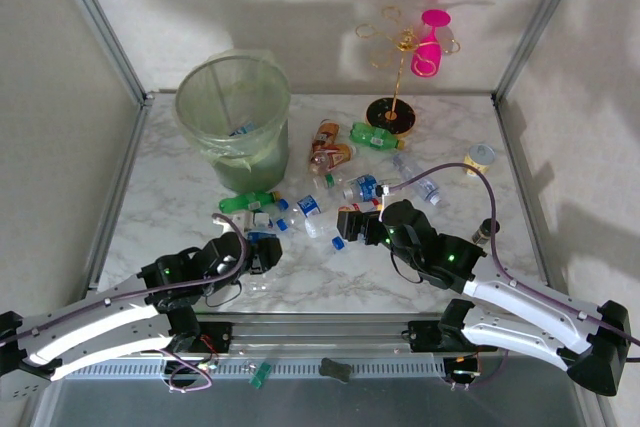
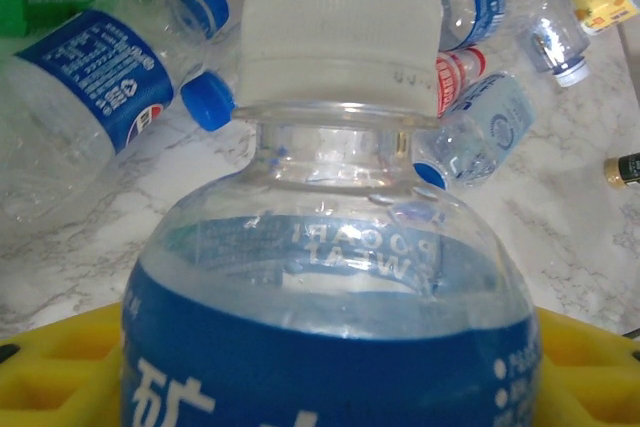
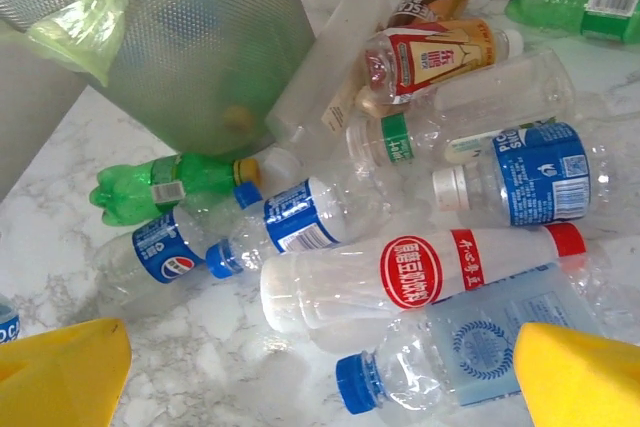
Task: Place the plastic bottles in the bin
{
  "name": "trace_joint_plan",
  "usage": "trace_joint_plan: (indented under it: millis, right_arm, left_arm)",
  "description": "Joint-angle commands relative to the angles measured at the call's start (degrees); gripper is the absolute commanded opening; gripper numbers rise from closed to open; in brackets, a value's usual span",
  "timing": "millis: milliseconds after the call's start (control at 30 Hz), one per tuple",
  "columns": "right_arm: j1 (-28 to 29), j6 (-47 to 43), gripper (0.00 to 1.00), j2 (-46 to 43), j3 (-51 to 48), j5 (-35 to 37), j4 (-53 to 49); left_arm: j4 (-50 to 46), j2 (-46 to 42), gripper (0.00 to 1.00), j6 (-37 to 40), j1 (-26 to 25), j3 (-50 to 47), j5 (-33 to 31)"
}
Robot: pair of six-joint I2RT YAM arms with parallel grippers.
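My left gripper is shut on a clear plastic bottle with a blue label and a white cap. Its yellow fingers flank the bottle, well above the table's near left. The bin, pale green with a bag liner, stands at the back left, with something blue inside. Several plastic bottles lie in a heap between the bin and my right gripper. That gripper is open, well above a white red-labelled bottle and a clear blue-capped one. A green bottle lies against the bin.
A gold stand on a black base carries a pink cup at the back. A small yellow-labelled jar and a small dark bottle sit at the right. Metal frame posts border the table.
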Motion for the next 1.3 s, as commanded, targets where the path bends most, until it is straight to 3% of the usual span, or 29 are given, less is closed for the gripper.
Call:
trace_joint_plan:
  millis: [0,233,600,867,1067,1267]
  right_arm:
    - [0.09,-0.35,0.98,0.56,1.37,-1.76,2.56]
    - [0.15,-1.88,0.98,3.19,2.86,-5.5,4.14]
    - [0.04,-1.46,0.99,1.31,3.21,-0.74,1.28]
    - [-0.06,-0.37,0.99,0.47,3.73,0.9,0.02]
    - [-0.22,0.23,0.98,-0.12,4.59,3.73,-1.86]
    - [-0.64,0.16,0.99,-0.15,5.41,4.67,-3.04]
  left_arm:
    - [2.74,0.89,0.39,5.24,-0.25,4.01,-3.01]
    - [3.94,7.35,0.39,13.07,3.3,14.27,-3.1]
    - [5.85,19.27,0.39,23.26,18.25,34.99,6.84]
    - [12.49,27.42,0.36,21.48,30.33,44.72,13.81]
    - [16.29,33.5,0.33,18.16,36.75,48.66,12.42]
    - [17.07,39.45,0.31,15.38,40.15,49.61,6.95]
